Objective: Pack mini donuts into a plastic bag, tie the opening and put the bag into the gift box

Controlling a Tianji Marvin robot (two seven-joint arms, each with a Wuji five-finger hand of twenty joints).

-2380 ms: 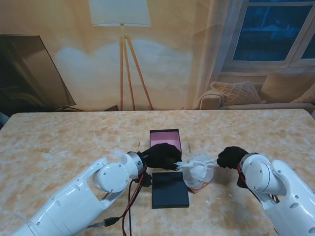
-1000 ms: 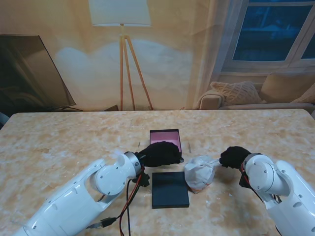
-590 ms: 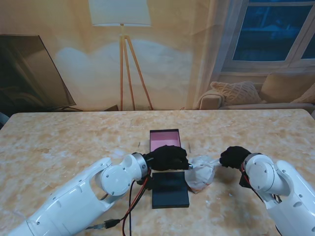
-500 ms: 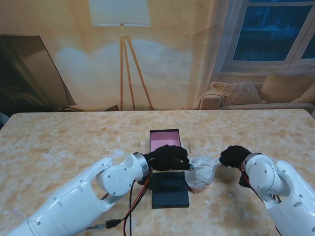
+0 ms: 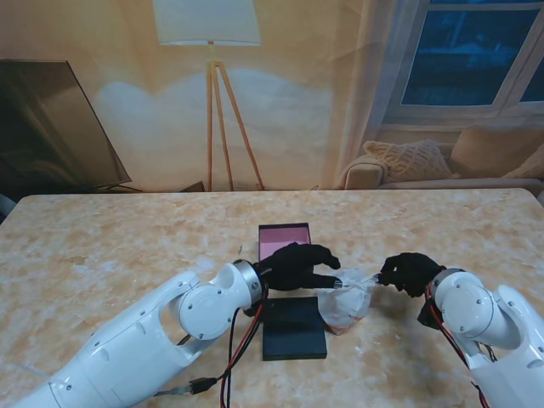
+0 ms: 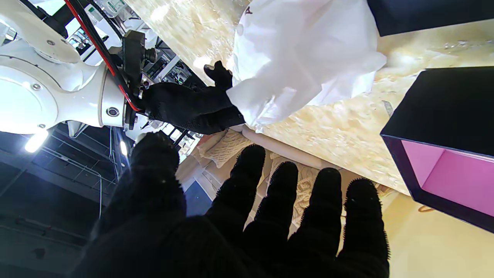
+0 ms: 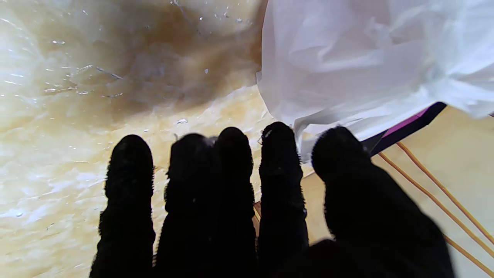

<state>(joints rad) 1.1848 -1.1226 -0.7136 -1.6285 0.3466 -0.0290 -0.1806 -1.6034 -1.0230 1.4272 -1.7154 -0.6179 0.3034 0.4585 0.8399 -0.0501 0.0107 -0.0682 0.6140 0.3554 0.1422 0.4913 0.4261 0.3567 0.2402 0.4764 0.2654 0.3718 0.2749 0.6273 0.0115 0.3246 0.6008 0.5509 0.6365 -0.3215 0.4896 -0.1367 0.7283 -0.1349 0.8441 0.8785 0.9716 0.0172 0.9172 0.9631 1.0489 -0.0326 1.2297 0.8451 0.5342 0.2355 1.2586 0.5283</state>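
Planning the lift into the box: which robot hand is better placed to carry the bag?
Right robot hand: it already pinches the plastic bag, while the left robot hand is open beside it.

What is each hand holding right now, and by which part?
The right hand pinches the plastic bag by its bunched opening end. The left hand is open, holding nothing.

L hand (image 5: 299, 265) fingers splayed; R hand (image 5: 410, 273) pinching.
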